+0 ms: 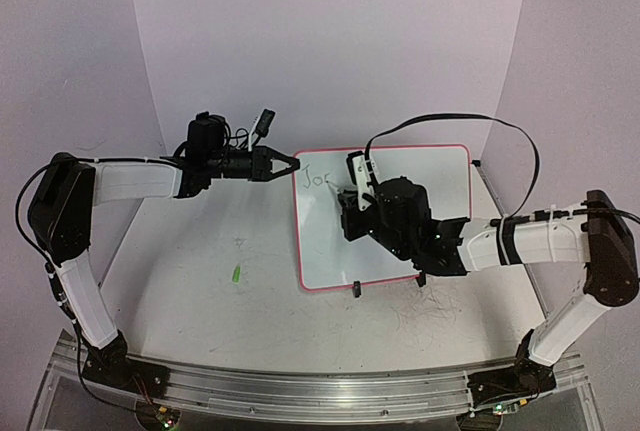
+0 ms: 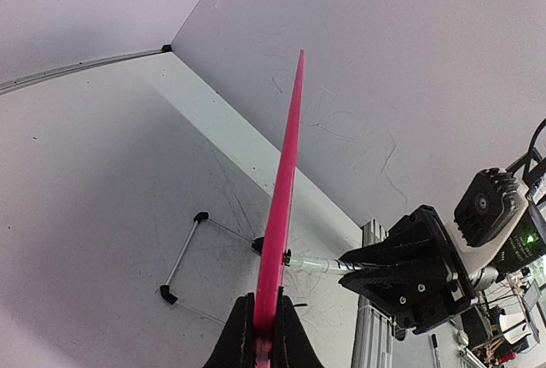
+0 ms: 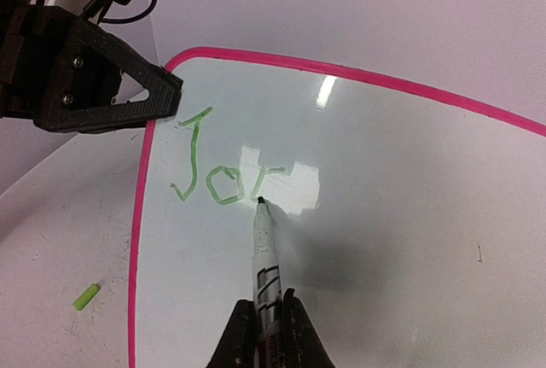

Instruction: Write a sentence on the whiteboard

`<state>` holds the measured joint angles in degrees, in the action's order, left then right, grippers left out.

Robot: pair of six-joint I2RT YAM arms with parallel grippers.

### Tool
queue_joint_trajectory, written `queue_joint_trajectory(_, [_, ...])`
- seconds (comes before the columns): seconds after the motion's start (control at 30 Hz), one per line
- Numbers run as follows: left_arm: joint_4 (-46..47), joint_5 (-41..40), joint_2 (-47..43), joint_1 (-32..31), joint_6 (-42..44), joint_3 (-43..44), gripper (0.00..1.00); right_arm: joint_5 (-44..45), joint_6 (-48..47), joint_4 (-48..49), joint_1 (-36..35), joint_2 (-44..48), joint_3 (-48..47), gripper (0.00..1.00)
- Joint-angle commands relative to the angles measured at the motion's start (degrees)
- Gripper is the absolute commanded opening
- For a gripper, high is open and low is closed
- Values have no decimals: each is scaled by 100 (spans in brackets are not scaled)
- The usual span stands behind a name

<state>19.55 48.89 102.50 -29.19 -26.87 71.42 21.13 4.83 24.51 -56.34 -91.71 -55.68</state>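
My left arm (image 1: 85, 291) and right arm (image 1: 535, 241) match: white tubular links between chunky black joints. The left hand (image 1: 291, 164) and right hand (image 1: 353, 201) are matte black, with triangular fingers (image 3: 128, 99) and small silver screw heads (image 3: 78, 62). A black cable (image 1: 450, 118) loops off the right arm; I see green lights (image 1: 497, 409) at both bases (image 1: 105, 361).

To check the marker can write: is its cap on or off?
Off: the marker shows a bare dark tip on the whiteboard.
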Motion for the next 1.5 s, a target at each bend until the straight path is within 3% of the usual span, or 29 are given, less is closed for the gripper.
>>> queue_joint_trajectory(0.0, [207, 92, -203, 1, -28, -31, 0, 462, 112, -158, 22, 169, -19, 0])
queue_joint_trajectory(0.57, [207, 98, -207, -1, -29, -31, 0, 583, -26, -49, 118, -88, -439, 0])
queue_joint_trajectory(1.47, [207, 96, -189, -3, -29, -14, 0, 222, 299, -409, -46, 182, 233, 0])
